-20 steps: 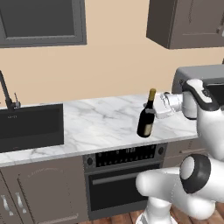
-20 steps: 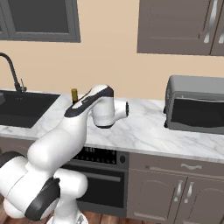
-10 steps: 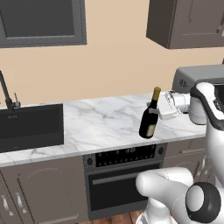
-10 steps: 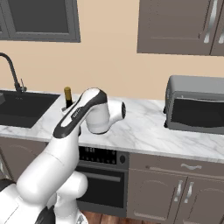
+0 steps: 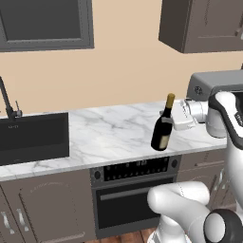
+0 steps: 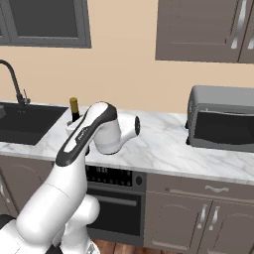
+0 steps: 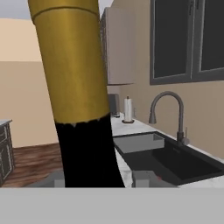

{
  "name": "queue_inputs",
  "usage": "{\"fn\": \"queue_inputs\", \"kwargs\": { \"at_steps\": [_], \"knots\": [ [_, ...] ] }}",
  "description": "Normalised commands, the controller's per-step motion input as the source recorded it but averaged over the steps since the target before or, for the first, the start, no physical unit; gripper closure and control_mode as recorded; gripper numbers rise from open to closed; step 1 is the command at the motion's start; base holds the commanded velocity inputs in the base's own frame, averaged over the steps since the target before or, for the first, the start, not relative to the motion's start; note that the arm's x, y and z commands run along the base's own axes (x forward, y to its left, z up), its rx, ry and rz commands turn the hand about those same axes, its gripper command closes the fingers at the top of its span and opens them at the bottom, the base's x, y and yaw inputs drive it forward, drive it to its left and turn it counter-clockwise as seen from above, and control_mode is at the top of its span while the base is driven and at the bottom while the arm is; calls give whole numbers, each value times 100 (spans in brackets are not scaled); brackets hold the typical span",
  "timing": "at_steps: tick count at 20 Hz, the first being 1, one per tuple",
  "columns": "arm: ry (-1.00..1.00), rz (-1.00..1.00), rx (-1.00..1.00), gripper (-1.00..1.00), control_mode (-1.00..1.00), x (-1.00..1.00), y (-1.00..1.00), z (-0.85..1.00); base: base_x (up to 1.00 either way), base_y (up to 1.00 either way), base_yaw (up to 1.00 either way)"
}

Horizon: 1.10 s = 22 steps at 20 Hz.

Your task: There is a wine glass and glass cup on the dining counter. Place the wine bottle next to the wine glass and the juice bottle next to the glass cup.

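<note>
a: marble worktop (image 5: 109,133), white with grey veins, runs under a beige wall. landmark: the black sink (image 5: 28,137). dark oven (image 5: 133,190) sits below the worktop, toward the arm from the sink. grey toaster oven (image 6: 223,119) stands far from the sink, at the other end.

b: task item?

a: wine bottle (image 5: 163,124), near-black glass, slim neck, gold foil top, cream-gold label. it is tilted, top leaning away from the sink, over the worktop well apart from the sink. whether its base touches the marble cannot be told.

b: arm pose?

a: white arm reaches level toward the sink side. gripper (image 5: 178,118) is clamped on the bottle's neck, just below the foil; in the hand view the neck stands between the finger tips (image 7: 142,178).
</note>
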Motion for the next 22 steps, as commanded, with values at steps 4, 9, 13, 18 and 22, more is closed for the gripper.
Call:
{"fn": "queue_inputs", "kwargs": {
  "at_steps": [4,9,13,18,22],
  "knots": [
    [0,0,0,100,-100,0,0,0,0,0,0],
    [0,0,0,100,-100,0,0,0,0,0,0],
    [0,0,0,100,100,0,0,0,-16,0,3],
    [0,0,0,100,100,0,0,0,-63,2,38],
    [0,0,0,100,100,0,0,0,-44,27,68]
  ]
}}
